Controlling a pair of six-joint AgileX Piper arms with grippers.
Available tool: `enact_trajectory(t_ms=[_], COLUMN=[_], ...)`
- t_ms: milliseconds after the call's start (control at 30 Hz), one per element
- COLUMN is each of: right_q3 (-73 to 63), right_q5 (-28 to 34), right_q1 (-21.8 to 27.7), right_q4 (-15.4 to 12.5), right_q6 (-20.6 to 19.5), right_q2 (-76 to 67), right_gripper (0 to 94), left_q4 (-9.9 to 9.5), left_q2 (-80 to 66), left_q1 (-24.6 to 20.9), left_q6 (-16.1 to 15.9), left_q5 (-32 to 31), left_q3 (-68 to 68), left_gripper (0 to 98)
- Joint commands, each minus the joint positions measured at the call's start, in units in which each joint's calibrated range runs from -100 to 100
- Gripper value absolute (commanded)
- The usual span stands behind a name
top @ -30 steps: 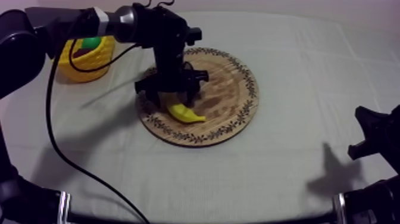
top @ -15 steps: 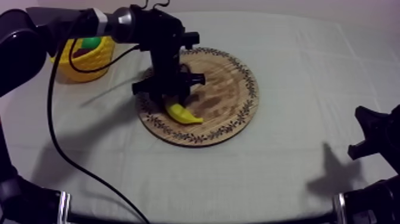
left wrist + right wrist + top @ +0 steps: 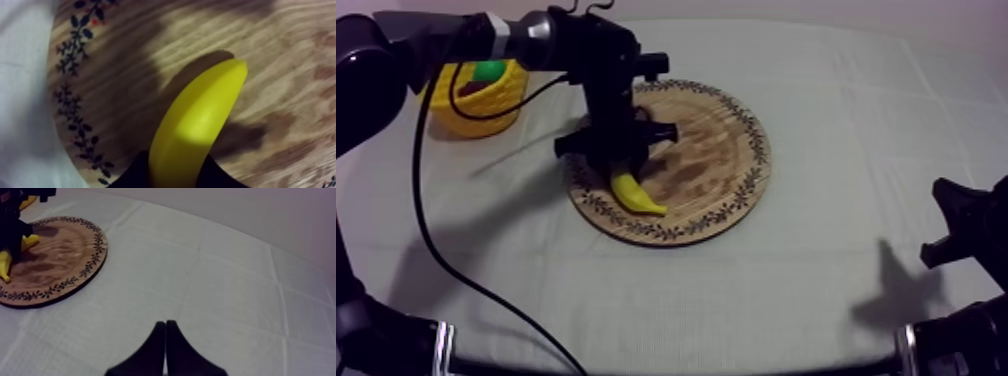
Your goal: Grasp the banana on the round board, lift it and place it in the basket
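The yellow banana (image 3: 636, 194) lies in my left gripper (image 3: 620, 170), which is shut on its upper end, on the left part of the round wooden board (image 3: 716, 150). In the left wrist view the banana (image 3: 200, 125) juts out from between the black fingers (image 3: 129, 176) and its shadow falls on the board's wood (image 3: 280, 60). The yellow basket (image 3: 476, 100) stands at the far left, behind the left arm. My right gripper (image 3: 948, 218) rests low at the right, and its fingers (image 3: 166, 349) lie together as a narrow wedge with nothing in them.
Something green (image 3: 489, 71) lies in the basket. From the right wrist view the board (image 3: 60, 258) lies off across bare cloth, with the banana (image 3: 5, 264) under the left gripper (image 3: 12, 235).
The left gripper has shifted a little left with the banana. The banana's free end still lies on the board. The right arm has not moved.
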Motion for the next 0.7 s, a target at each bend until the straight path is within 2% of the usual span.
enact_trajectory(t_ms=[0, 400, 667], right_q3=[-0.05, -0.05, -0.05], right_q5=[0.00, 0.00, 0.00], right_q1=[0.00, 0.00, 0.00], right_q4=[-0.01, -0.01, -0.01], right_q6=[0.00, 0.00, 0.00], right_q2=[0.00, 0.00, 0.00], right_gripper=[0.3, 0.3, 0.3], left_q4=[0.19, -0.53, -1.59], left_q2=[-1.12, -15.32, -26.21], left_q1=[0.01, -0.27, -3.16], left_q6=[0.00, -0.22, -1.60], left_q5=[0.04, 2.49, 4.35], left_q3=[0.19, 3.76, 9.46], left_gripper=[29.7, 28.6, 28.1])
